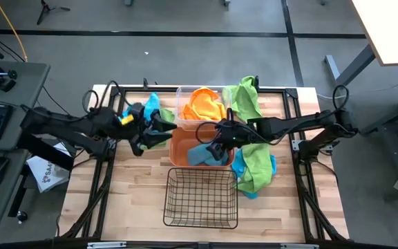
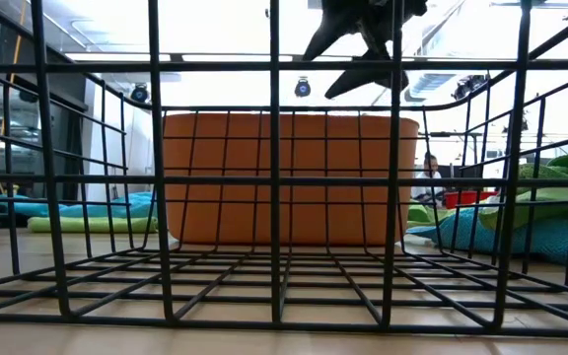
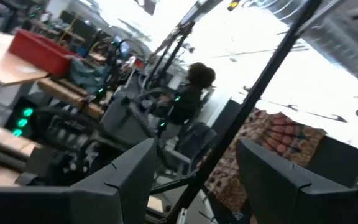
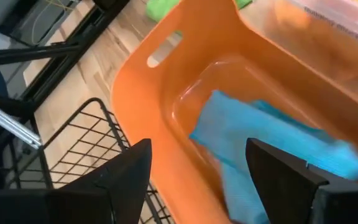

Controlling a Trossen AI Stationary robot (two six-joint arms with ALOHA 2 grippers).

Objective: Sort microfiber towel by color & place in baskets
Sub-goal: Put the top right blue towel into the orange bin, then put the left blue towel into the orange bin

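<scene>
The orange bin [image 1: 178, 149] sits mid-table with a blue towel [image 4: 260, 149] lying on its floor. My right gripper [image 4: 197, 146] hovers open above that towel, touching nothing, and it also hangs over the bin in the low view [image 2: 363, 44]. Behind it the clear bin [image 1: 183, 93] holds orange towels [image 1: 204, 104]. The black wire basket [image 1: 201, 197] stands nearer, with no towel in it. My left gripper [image 1: 163, 131] is open just left of the orange bin, off the table and pointing toward the room [image 3: 194, 149].
Green towels lie beside the clear bin [image 1: 244, 100] and right of the orange bin [image 1: 254, 166], where a blue one [image 1: 271, 166] lies under the green. A blue towel [image 1: 150, 105] and a green one [image 1: 166, 114] lie at the far left. A person [image 3: 194, 87] sits in the room beyond.
</scene>
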